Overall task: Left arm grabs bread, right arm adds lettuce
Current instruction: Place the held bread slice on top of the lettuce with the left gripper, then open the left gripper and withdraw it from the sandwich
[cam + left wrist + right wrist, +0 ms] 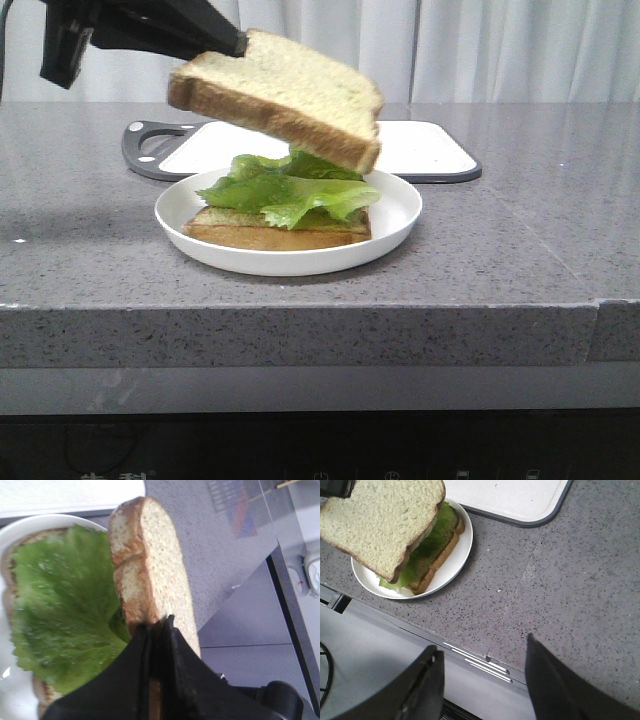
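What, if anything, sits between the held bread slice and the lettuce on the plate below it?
Nothing visible does. The bread, gripped by the left hand, hangs in open air over the lettuce on the plate.

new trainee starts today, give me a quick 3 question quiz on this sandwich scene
1. True or false: the bread held by the left gripper already rests on the lettuce.
2. What lies under the lettuce on the white plate? A) a second bread slice B) nothing C) a knife
3. Is the right gripper open or shut?

Key:
1. False; it hangs tilted above the lettuce.
2. A; a bottom slice.
3. Open and holding nothing.
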`<state>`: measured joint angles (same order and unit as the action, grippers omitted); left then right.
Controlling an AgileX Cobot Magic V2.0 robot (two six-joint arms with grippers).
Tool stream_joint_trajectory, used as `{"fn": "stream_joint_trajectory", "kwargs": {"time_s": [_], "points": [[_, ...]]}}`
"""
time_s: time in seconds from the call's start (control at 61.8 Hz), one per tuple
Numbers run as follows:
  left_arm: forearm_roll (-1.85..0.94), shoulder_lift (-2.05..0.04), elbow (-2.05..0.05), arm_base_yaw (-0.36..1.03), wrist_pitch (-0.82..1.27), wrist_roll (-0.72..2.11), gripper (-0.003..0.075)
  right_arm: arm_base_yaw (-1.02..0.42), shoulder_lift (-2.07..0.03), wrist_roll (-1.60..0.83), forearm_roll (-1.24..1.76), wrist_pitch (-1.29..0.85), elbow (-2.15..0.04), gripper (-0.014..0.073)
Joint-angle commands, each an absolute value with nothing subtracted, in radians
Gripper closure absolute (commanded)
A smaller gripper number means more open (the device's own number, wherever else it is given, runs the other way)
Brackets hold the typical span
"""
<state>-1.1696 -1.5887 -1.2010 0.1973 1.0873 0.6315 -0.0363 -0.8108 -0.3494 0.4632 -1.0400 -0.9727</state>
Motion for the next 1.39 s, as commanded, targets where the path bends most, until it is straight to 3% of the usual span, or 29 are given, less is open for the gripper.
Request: {"fn": "stream_joint_trajectory", "kwargs": {"time_s": [0.0, 0.518, 0.631, 0.826, 0.89, 1.23, 1.376], "points": [[-1.248, -1.559, -1.235, 0.187, 1.111, 0.638, 0.0741, -0.034, -0.803, -0.352, 0.485, -0.996, -0.994, 0.0201], [-1.226, -1.633, -1.235, 0.189, 1.116, 0.624, 0.0736, -0.034, -0.803, -0.352, 0.485, -0.996, -0.994, 0.0201], [-1.202, -1.633, -1.235, 0.189, 1.116, 0.623, 0.0644, -0.034, -0.803, -0.352, 0.485, -0.996, -0.994, 0.0201], [-1.202, -1.633, -1.235, 0.189, 1.12, 0.621, 0.0338, -0.034, -0.803, -0.352, 0.485, -0.996, -0.994, 0.0201], [-1.202, -1.633, -1.235, 0.189, 1.124, 0.621, 0.0285, -0.034, -0.803, -0.352, 0.485, -0.996, -0.994, 0.0201], [-1.143, -1.622, -1.32, 0.138, 1.262, 0.598, 0.0276, -0.034, -0.803, -0.352, 0.485, -0.996, -0.994, 0.0201], [-0.993, -1.552, -1.372, 0.133, 1.259, 0.517, 0.0276, -0.034, -0.803, -0.352, 0.485, -0.996, -0.994, 0.0201]]}}
